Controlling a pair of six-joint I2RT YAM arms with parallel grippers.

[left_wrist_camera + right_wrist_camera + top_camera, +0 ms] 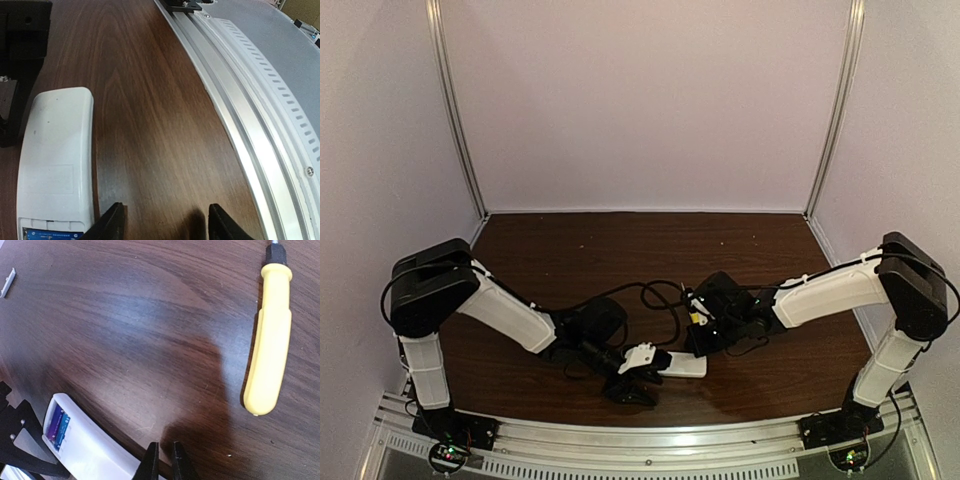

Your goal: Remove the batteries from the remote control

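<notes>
Flat on the table [620,250] between the grippers: remote control [682,366], compartment open, batteries [58,426] seated at one end. Left gripper [167,220] fingers spread over bare wood just beside it; right gripper [165,460] fingers pressed together, pinching nothing. Risk — prying at the cells with the remote unclamped, skidding it or flicking one away.

Smooth matt plastic remote [55,160] beside the left fingers [111,225], glossy wood-grain table [150,100] beneath, brushed metal rail [240,125], shiny plastic screwdriver [269,340]
</notes>
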